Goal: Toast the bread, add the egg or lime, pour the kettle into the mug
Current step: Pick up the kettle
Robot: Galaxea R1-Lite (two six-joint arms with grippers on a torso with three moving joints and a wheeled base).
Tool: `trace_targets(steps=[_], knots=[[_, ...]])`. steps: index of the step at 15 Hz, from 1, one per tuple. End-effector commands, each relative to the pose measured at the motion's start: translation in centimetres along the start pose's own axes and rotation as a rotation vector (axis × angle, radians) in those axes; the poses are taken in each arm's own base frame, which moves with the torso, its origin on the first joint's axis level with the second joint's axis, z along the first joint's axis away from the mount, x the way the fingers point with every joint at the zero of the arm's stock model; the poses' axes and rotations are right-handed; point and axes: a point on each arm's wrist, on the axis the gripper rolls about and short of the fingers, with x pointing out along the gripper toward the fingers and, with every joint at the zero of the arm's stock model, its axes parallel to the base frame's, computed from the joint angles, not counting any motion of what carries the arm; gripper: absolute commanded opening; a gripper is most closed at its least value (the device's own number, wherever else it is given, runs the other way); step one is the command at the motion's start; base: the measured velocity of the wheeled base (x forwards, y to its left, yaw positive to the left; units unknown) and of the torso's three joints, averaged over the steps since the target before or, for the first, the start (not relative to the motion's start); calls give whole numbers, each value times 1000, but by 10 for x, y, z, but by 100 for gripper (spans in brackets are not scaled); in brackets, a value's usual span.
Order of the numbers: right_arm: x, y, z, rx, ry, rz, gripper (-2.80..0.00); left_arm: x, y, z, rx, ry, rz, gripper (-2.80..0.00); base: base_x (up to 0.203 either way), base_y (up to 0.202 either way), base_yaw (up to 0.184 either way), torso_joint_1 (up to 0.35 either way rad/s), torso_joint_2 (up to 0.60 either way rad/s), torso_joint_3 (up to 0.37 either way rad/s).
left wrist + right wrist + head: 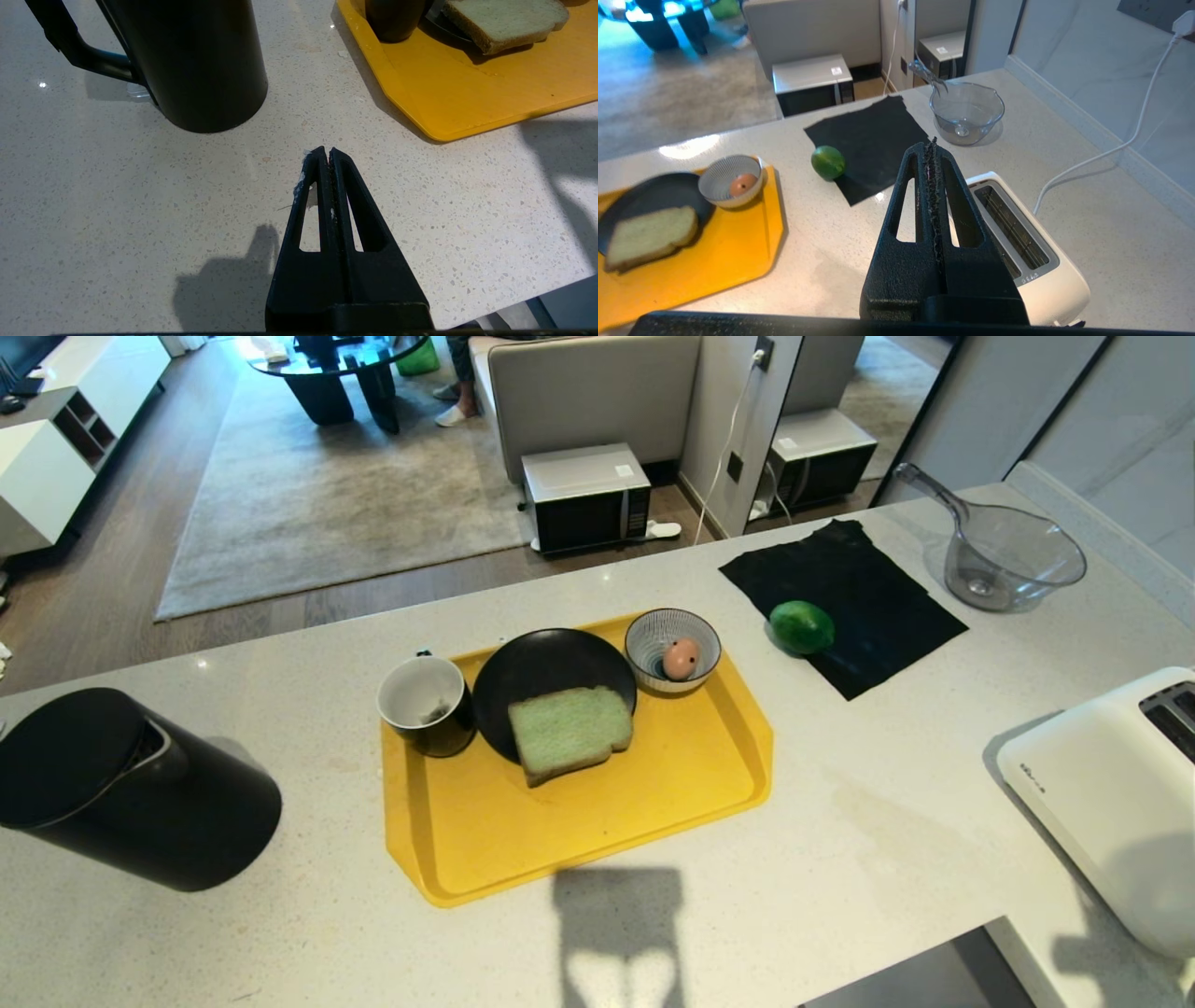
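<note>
The head view shows neither arm, only the speckled table (840, 859) with a yellow tray (653, 803) at its middle. On the tray the bread (569, 732) lies half on a black plate (541, 672), its near edge hanging over the rim onto the tray; the mug (425, 703) stands just left of the plate, and a striped bowl (653, 637) at the tray's far right corner holds the egg (681, 659). The lime (801, 626) sits on the left edge of a black cloth (868, 588), with a clear measuring jug (1013, 555) beyond it. The kettle (121, 789) stands at the far left, a white toaster (1111, 793) at the far right. Only the left wrist view shows the left end effector (325, 151), clenched and empty, low over bare table near the kettle's base. Only the right wrist view shows the right end effector (932, 145), also clenched and empty, raised above the toaster's open slots and its cable.
</note>
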Motion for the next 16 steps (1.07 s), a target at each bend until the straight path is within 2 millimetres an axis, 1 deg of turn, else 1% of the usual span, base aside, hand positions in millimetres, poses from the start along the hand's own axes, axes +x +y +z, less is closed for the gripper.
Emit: trace_targets(steps=[1,2,4,6,8,9,11,14,16], knots=[[-20,-6,-2,21,-45,-18,-280,1,0,-5,0,14,1,-280,0,0,0,0,0,0],[-27,-7,-8,20,-32,-8,-280,1,0,-5,0,14,1,-280,0,0,0,0,0,0],[-27,-6,-11,53,-14,-19,-280,1,0,-5,0,14,1,-280,0,0,0,0,0,0],[-29,-2,-12,33,-16,-70,-280,1,0,-5,0,14,1,-280,0,0,0,0,0,0],[-26,0,-24,19,22,-84,-280,1,0,-5,0,14,1,-280,0,0,0,0,0,0],[-25,1,-27,25,31,-92,-280,1,0,-5,0,14,1,-280,0,0,0,0,0,0],[-26,3,-26,31,23,-128,-280,1,0,-5,0,14,1,-280,0,0,0,0,0,0],[-24,5,-43,46,117,-159,-280,1,0,-5,0,14,1,-280,0,0,0,0,0,0],[-26,7,-47,44,132,-190,-280,1,0,-5,0,14,1,-280,0,0,0,0,0,0]])
